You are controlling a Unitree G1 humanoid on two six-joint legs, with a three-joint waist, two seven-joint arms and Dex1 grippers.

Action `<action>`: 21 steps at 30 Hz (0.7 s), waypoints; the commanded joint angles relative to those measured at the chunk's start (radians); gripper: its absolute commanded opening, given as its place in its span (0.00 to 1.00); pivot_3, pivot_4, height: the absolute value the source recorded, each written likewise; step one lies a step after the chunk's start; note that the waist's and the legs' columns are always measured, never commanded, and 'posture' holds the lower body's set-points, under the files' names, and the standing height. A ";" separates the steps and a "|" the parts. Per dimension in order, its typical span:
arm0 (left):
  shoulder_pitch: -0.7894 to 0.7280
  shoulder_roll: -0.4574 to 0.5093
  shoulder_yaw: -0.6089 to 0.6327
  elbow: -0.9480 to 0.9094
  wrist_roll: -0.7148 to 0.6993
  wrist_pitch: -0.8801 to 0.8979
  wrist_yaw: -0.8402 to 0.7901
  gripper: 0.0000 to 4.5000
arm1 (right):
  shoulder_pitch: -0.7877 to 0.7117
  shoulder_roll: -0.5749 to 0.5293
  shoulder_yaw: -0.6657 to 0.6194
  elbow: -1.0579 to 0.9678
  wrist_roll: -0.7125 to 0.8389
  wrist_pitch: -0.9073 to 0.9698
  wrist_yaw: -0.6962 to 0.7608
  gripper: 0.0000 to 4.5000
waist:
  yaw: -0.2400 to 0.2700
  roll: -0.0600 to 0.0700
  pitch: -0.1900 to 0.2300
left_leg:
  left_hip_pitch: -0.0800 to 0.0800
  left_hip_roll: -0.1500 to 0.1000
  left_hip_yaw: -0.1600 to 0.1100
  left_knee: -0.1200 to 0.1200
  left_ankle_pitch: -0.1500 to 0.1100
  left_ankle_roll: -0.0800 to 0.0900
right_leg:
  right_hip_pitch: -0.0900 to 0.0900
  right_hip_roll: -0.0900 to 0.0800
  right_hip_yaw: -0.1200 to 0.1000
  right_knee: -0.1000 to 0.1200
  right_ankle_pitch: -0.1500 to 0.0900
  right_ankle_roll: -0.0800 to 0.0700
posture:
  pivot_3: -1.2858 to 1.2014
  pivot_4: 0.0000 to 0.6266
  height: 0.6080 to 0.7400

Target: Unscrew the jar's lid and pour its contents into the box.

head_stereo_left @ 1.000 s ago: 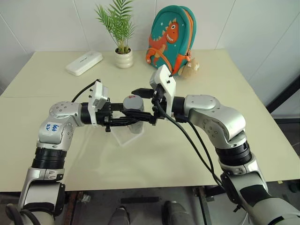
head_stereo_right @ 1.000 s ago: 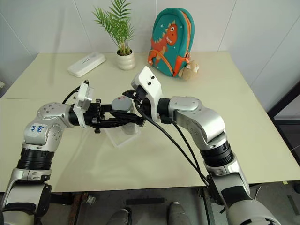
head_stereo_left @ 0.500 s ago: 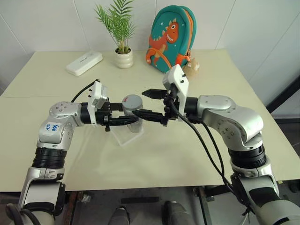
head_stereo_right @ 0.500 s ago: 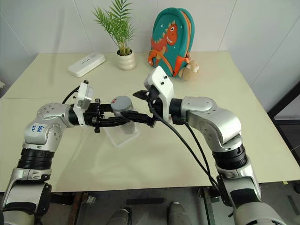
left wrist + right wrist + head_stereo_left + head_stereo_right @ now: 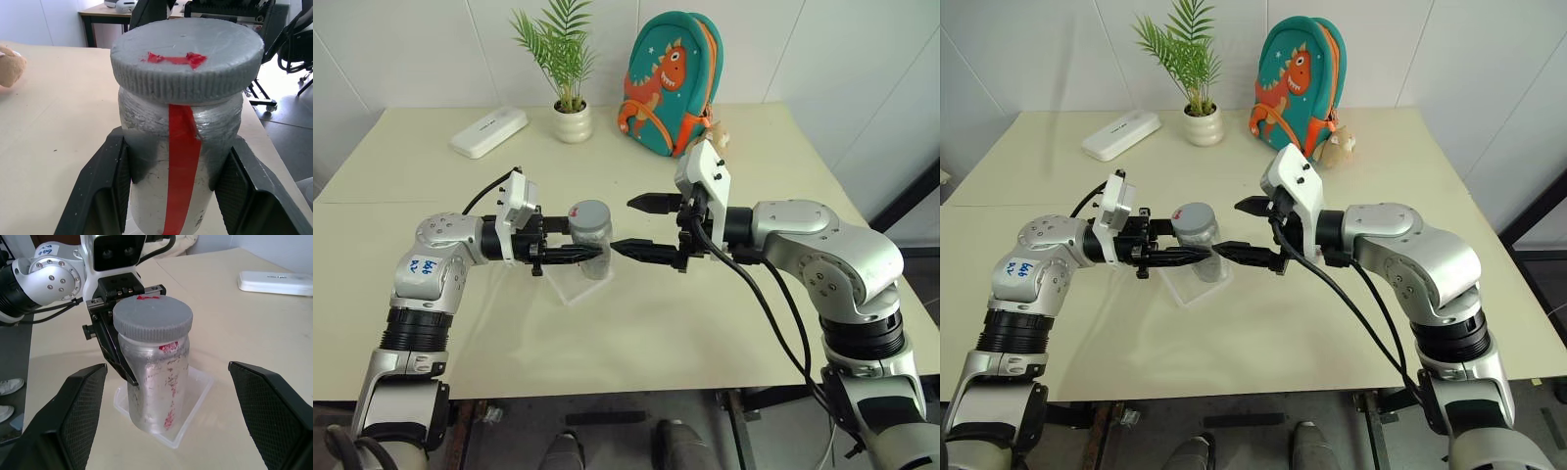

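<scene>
- The jar [image 5: 152,382] stands upright over the clear box [image 5: 195,396], so whatever pours out later has a short trip. Can't tell if its base rests in the box or hangs just above it.
- The lid [image 5: 188,63] is on top and looks seated, with its red mark close to lined up with the red stripe down the jar's side. Judging by that, the unscrewing isn't finished.
- The left gripper [image 5: 570,253] has its 2 fingers clamped on the jar's body below the lid, probably to stop the jar spinning while the cap gets twisted.
- The right gripper [image 5: 641,225] sits just beside the jar, level with the lid, fingers spread wide and holding nothing. Looks set up for a grab at the lid.
- The contents can't be made out through the jar's wall.
- Plant pot [image 5: 573,122], white case [image 5: 489,131] and dinosaur backpack [image 5: 671,80] sit well apart at the back of the table [image 5: 636,333], out of the way.
</scene>
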 commanded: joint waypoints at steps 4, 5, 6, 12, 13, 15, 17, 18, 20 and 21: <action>-0.022 0.004 0.009 -0.012 0.000 -0.020 -0.007 0.43 | -0.047 0.045 -0.077 0.004 0.027 -0.023 -0.051 0.92 | -0.001 0.000 0.000 | 0.000 0.000 0.000 0.000 0.000 0.000 | 0.000 0.000 0.000 0.000 0.000 0.000 | 0.52 0.24 1.00; -0.022 0.003 0.009 -0.012 0.001 -0.021 -0.007 0.43 | -0.054 0.054 -0.080 0.011 0.025 -0.024 -0.059 0.92 | -0.001 0.000 0.000 | 0.000 0.000 0.000 0.000 0.000 0.000 | 0.000 0.000 0.000 0.000 0.000 0.000 | 0.52 0.24 1.00; -0.022 0.003 0.008 -0.011 0.003 -0.023 -0.009 0.43 | -0.064 0.069 -0.080 0.021 0.023 -0.026 -0.071 0.92 | -0.001 0.000 0.000 | 0.000 0.000 0.000 0.000 0.000 0.000 | 0.000 0.000 0.000 0.000 0.000 0.000 | 0.52 0.24 1.00; -0.030 0.000 0.000 -0.003 0.011 -0.034 -0.017 0.43 | -0.120 0.164 -0.079 0.060 0.041 -0.016 -0.119 0.92 | 0.000 0.000 0.000 | 0.000 0.000 0.000 0.000 0.000 0.000 | 0.000 0.000 0.000 0.000 0.000 0.000 | 0.52 0.24 1.00; -0.032 0.000 -0.001 -0.001 0.013 -0.036 -0.019 0.43 | -0.124 0.175 -0.078 0.058 0.049 -0.007 -0.122 0.92 | 0.000 0.000 0.000 | 0.000 0.000 0.000 0.000 0.000 0.000 | 0.000 0.000 0.000 0.000 0.000 0.000 | 0.52 0.24 1.00; -0.034 0.001 -0.002 0.003 0.016 -0.041 -0.023 0.43 | -0.129 0.187 -0.068 0.048 0.064 0.016 -0.121 0.92 | 0.001 0.000 0.000 | 0.000 0.000 0.000 0.000 0.000 0.000 | 0.000 0.000 0.000 0.000 0.000 0.000 | 0.52 0.24 1.00; -0.036 0.001 -0.003 0.007 0.017 -0.044 -0.025 0.43 | -0.133 0.187 -0.053 0.043 0.071 0.039 -0.121 0.92 | 0.001 0.000 0.000 | 0.000 0.000 0.000 0.000 0.000 0.000 | 0.000 0.000 0.000 0.000 0.000 0.000 | 0.52 0.24 1.00; -0.037 0.002 -0.004 0.009 0.018 -0.046 -0.026 0.43 | -0.136 0.187 -0.047 0.042 0.073 0.053 -0.124 0.92 | 0.001 0.000 0.000 | 0.000 0.000 0.000 0.000 0.000 0.000 | 0.000 0.000 0.000 0.000 0.000 0.000 | 0.52 0.24 1.00; -0.040 0.002 -0.005 0.015 0.019 -0.049 -0.029 0.43 | -0.144 0.189 -0.037 0.048 0.073 0.075 -0.133 0.92 | 0.000 0.000 0.000 | 0.000 0.000 0.000 0.000 0.000 0.000 | 0.000 0.000 0.000 0.000 0.000 0.000 | 0.52 0.24 1.00; -0.042 0.002 -0.005 0.019 0.020 -0.052 -0.030 0.43 | -0.149 0.191 -0.033 0.051 0.072 0.085 -0.137 0.92 | -0.001 0.000 0.000 | 0.000 0.000 0.000 0.000 0.000 0.000 | 0.000 0.000 0.000 0.001 0.000 0.000 | 0.52 0.24 1.00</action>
